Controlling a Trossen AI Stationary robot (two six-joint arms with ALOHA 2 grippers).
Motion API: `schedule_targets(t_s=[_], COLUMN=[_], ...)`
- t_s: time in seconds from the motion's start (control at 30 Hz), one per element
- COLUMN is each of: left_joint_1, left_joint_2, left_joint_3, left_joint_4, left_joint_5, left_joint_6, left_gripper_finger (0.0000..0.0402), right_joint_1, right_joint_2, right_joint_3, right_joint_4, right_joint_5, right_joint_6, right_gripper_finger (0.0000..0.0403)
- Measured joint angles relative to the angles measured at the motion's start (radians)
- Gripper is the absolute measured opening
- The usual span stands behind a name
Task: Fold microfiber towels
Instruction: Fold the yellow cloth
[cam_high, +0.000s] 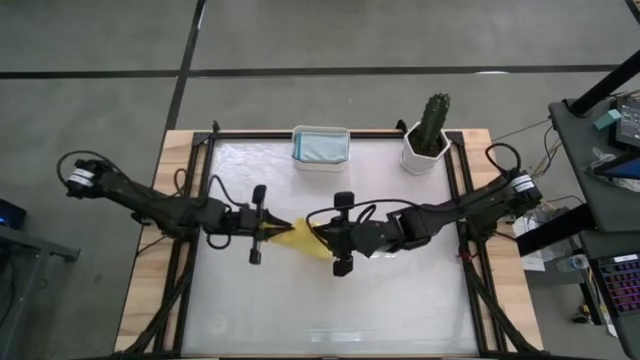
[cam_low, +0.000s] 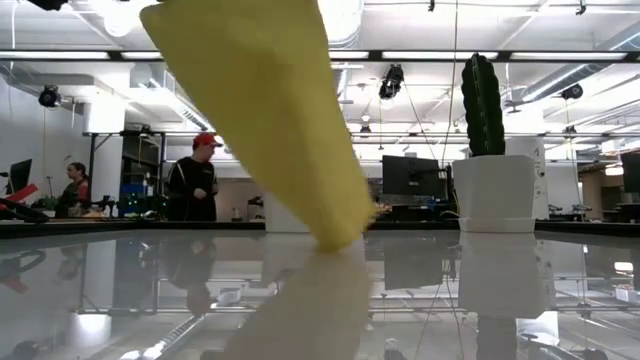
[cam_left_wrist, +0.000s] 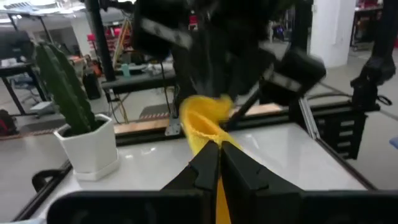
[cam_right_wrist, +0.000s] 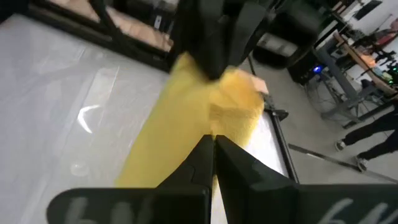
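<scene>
Here the yellow towel hangs stretched between the two grippers above the middle of the table, lifted off the glossy surface. The left gripper has its fingers pinched tight on one end of the towel, and the right gripper is clamped just as tight on the other end, its fingers pressed together over the cloth. From the low view the towel droops as a long slanting sheet whose lowest corner nearly reaches the table. At the far edge sit a white tub holding a pale blue-grey towel, and near it a cactus in a white pot. People stand in the room beyond.
</scene>
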Motion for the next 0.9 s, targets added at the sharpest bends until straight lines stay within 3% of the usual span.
schedule_targets(t_s=[0.47, 0.57, 0.77, 0.9], left_joint_1=[-0.001, -0.001, -0.001, -0.001], left_joint_2=[-0.011, 0.01, 0.025, 0.024], left_joint_3=[-0.025, -0.017, 0.023, 0.04], left_joint_4=[-0.086, -0.07, -0.064, -0.068], left_joint_5=[0.06, 0.06, 0.057, -0.045], left_joint_6=[-0.051, -0.019, 0.044, -0.016], left_gripper_finger=[0.0002, 0.0005, 0.0074, 0.0133], right_joint_1=[0.002, 0.002, -0.003, -0.004], right_joint_2=[0.002, 0.002, -0.004, -0.032], right_joint_3=[-0.061, -0.071, -0.071, -0.064], right_joint_4=[-0.002, -0.002, -0.001, 0.009], right_joint_5=[-0.008, -0.064, -0.104, -0.086], right_joint_6=[0.04, 0.062, 0.094, 0.094], right_gripper_finger=[0.0008, 0.0008, 0.0008, 0.0008])
